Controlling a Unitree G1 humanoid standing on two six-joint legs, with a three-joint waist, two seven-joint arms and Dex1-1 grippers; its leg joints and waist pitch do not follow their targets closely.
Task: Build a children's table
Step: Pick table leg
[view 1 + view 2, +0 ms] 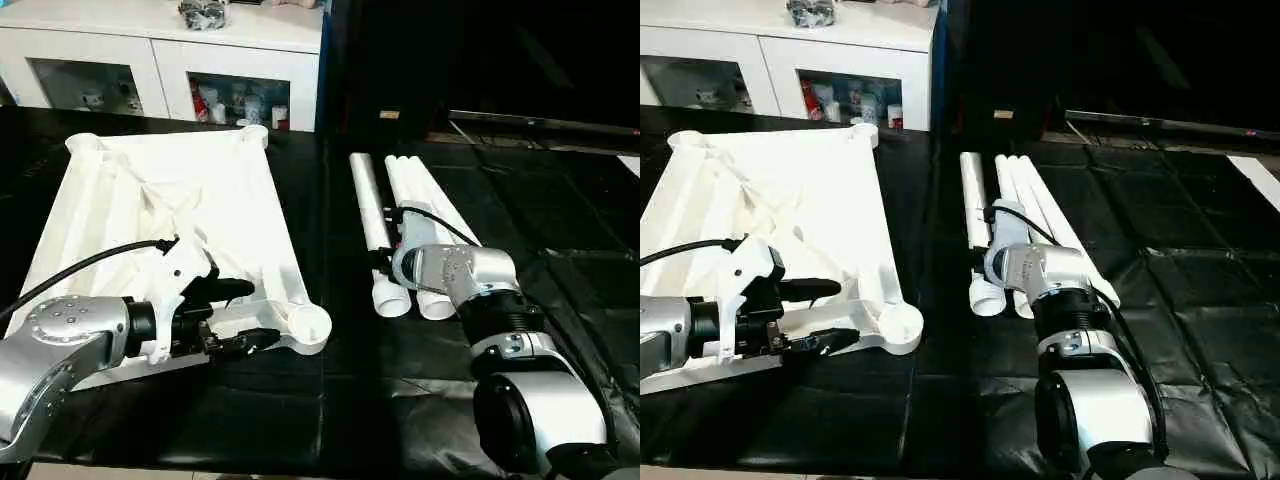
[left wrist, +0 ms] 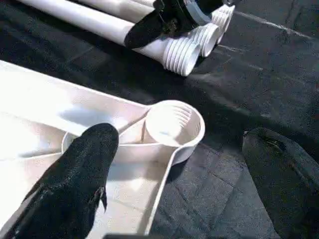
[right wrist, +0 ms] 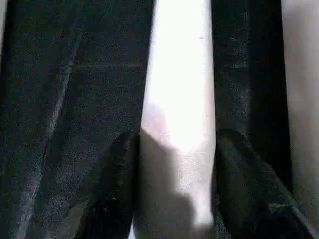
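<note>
Two grippers over black plastic sheeting [image 1: 330, 400]
Left gripper [image 1: 238, 315] gapes wide at tabletop [image 1: 200, 200] corner socket [image 1: 308, 322]; right gripper [image 3: 174, 174] clasps leftmost table leg [image 1: 370, 215]; white cabinet [image 1: 160, 50] far behind.

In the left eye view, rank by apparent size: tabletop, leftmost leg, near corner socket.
1. tabletop, clearly largest.
2. leftmost leg, long and thin.
3. near corner socket, smallest, though closest to the camera.

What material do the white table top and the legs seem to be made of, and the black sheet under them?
Table top: probably moulded plastic, glossy white, with ribs and a round corner socket. Legs: the same white plastic, smooth tubes with threaded ends. Sheet: likely thin plastic film; creased and shiny.
</note>
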